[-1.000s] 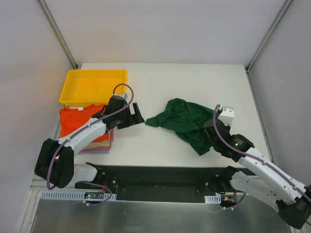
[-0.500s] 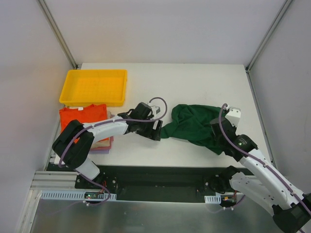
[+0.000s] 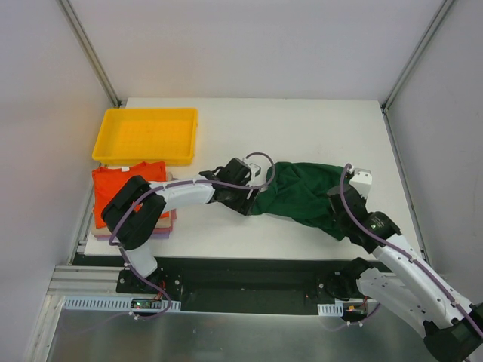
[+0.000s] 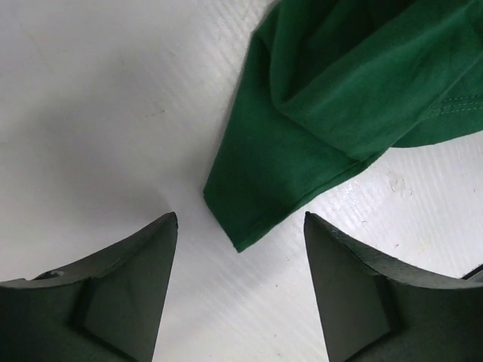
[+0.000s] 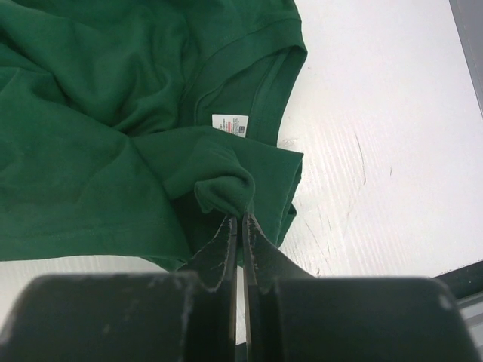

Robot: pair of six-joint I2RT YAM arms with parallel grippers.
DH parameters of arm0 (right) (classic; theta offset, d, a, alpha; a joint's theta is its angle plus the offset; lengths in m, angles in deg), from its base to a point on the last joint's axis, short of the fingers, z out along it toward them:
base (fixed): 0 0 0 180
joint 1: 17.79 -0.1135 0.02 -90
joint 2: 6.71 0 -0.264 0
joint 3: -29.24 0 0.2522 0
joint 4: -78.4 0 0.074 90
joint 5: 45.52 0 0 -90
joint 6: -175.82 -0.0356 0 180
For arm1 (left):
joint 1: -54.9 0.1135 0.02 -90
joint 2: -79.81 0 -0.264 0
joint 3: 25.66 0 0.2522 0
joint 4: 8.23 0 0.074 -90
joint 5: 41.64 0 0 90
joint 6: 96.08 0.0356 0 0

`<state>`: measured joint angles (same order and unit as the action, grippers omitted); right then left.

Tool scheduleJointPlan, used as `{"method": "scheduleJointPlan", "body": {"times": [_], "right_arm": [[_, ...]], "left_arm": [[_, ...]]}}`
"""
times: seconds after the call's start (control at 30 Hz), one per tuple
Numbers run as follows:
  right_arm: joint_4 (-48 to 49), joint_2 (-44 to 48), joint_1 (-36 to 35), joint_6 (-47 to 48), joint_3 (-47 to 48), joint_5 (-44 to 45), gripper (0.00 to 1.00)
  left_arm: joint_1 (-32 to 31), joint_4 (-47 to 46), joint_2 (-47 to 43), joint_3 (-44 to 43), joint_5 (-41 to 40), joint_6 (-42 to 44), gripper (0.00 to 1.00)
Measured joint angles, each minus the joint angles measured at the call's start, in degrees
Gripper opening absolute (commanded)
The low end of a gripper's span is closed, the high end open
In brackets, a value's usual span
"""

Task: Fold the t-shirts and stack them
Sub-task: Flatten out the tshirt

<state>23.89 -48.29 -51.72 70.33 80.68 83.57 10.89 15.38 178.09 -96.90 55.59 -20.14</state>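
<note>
The dark green t-shirt point(image 3: 302, 192) lies crumpled at the table's middle right. My right gripper point(image 5: 240, 217) is shut on a small fold of it near the collar, where a white label point(image 5: 229, 124) shows. My left gripper point(image 4: 240, 219) is open and empty just over the table, its jaws astride the tip of a green sleeve point(image 4: 260, 200) without touching it. In the top view the left gripper point(image 3: 253, 197) sits at the shirt's left edge. An orange t-shirt point(image 3: 124, 185) tops a stack of folded beige and pink-lilac shirts point(image 3: 167, 222) at the left.
A yellow plastic tray point(image 3: 146, 134) stands at the back left, just behind the folded stack. The white table point(image 3: 302, 128) ends at walls left and right. A black rail point(image 3: 249, 275) runs along the near edge.
My left gripper has swung right from beside the orange stack to the green shirt's left sleeve. My right gripper has pulled the shirt slightly rightward.
</note>
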Motion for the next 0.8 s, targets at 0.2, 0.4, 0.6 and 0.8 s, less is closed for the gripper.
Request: {"method": "scheduleJointPlan", "body": {"times": [0.2,0.4,0.6,0.8], "right_arm": [[0.1,0.3,0.0,0.4,-0.1,-0.6,0.0],[0.2,0.8,0.0,0.8,-0.1,-0.9,0.0],[0.2,1.4,0.1,1.1,-0.1,-1.0,0.0],[-2.0,0.9,0.7,1.7,2.5,-0.7,0.0]], "left_arm": [[-2.7,0.1,2.3,-1.8,-0.8,1.5,0.34],[-3.2,0.2,3.8,-3.1,-0.7,1.6,0.0],[-3.4,0.4,3.6,-3.0,-0.7,1.6,0.0],[-3.0,2.1,-7.8,-1.2,-1.2,-2.1,0.0]]}}
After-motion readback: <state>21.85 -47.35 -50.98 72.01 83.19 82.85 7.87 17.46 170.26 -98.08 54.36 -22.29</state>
